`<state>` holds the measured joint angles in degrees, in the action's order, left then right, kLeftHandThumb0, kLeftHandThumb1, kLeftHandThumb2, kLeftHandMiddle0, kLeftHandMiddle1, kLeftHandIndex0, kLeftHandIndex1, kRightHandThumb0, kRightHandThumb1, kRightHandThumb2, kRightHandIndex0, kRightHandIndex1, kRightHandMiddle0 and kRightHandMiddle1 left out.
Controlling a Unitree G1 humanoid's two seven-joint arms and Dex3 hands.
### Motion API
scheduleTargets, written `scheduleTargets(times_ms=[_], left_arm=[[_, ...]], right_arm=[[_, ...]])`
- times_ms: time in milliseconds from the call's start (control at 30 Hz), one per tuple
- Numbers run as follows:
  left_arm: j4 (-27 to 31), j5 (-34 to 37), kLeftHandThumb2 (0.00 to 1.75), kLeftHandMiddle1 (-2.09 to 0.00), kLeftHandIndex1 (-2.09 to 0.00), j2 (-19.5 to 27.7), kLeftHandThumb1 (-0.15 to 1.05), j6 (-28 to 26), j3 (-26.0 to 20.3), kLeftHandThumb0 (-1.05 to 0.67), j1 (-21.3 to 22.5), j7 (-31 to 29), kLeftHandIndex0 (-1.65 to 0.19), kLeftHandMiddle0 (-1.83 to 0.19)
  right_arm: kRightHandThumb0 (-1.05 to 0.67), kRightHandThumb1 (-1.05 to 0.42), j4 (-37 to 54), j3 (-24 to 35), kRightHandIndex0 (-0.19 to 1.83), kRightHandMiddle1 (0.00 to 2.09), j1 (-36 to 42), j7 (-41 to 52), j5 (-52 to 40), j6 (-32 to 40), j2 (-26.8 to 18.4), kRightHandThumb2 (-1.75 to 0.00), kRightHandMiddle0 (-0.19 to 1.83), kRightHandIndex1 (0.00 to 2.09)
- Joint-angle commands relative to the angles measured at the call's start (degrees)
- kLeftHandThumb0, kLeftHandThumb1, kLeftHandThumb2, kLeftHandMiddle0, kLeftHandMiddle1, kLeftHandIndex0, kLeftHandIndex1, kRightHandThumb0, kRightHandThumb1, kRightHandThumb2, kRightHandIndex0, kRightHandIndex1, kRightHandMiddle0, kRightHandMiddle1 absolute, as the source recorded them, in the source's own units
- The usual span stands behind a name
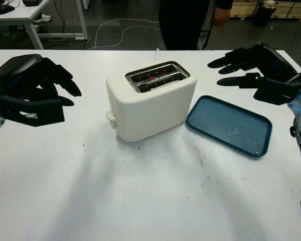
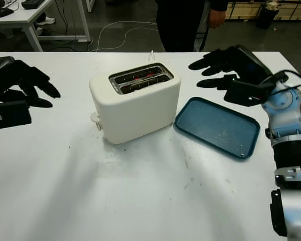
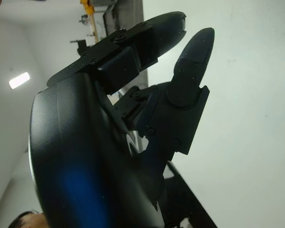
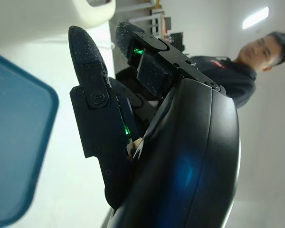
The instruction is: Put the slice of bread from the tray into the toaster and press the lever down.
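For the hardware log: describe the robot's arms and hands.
Both hands, left hand and right hand, are glossy black shells with blocky, jointed fingers. The right arm has silver-white segments, black joints and a black cable at the wrist. Green lights glow inside the right hand.

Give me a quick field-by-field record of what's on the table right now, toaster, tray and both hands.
toaster: cream, upright at table centre, red glow in its slots
lever: on the toaster's end facing the left hand
tray: blue, flat beside the toaster, crumbs on it
bread: cannot tell whether it sits in the slots
left hand: open, beside the toaster
right hand: open, above the tray's far edge
person: standing behind the table
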<state>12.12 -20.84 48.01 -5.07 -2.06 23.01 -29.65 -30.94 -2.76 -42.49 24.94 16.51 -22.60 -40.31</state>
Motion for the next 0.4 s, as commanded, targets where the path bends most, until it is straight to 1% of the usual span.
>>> scheduleTargets(times_ms=[0, 133, 167, 267, 367], left_arm=[[0.43, -0.77, 0.00, -0.76, -0.21, -0.28, 0.74, 0.08, 0.54, -0.47, 0.66, 0.24, -1.22, -1.08], [1.30, -1.32, 0.00, -0.82, -0.21, -0.24, 0.75, 0.09, 0.42, -0.45, 0.77, 0.56, -1.23, -1.09], [1.41, -1.53, 0.00, -0.87, -0.21, -0.18, 0.75, 0.07, 0.44, -0.46, 0.90, 0.62, -1.24, -1.08], [1.46, -2.05, 0.00, -0.93, -0.22, -0.47, 0.75, -0.20, 0.60, -0.47, 1.25, 0.66, -1.26, -1.06], [0.92, -1.95, 0.00, -0.93, -0.22, -1.54, 0.74, -0.25, 0.90, -0.46, 1.41, 0.74, -1.26, -1.06]], right_arm=[[-0.66, -0.86, -0.29, -0.42, 0.99, 0.00, -1.13, -0.15, 0.52, 0.05, -0.93, -0.01, 0.91, 0.07], [-0.66, -0.87, -1.36, -0.25, 1.00, 0.00, -1.15, 0.06, 0.08, -1.11, -1.14, -0.01, 0.91, 0.08], [-0.66, -0.87, -1.14, -0.32, 1.01, 0.00, -1.08, 0.05, 0.29, -0.84, -1.25, 0.00, 0.92, 0.08], [-0.65, -0.87, -0.10, -0.50, 0.99, 0.00, -0.75, -0.19, 1.17, 0.20, -1.61, 0.00, 0.91, 0.08], [-0.62, -0.86, 0.16, -0.22, 0.98, 0.00, -0.30, -0.18, 0.59, -0.06, -1.53, 0.00, 0.91, 0.08]])
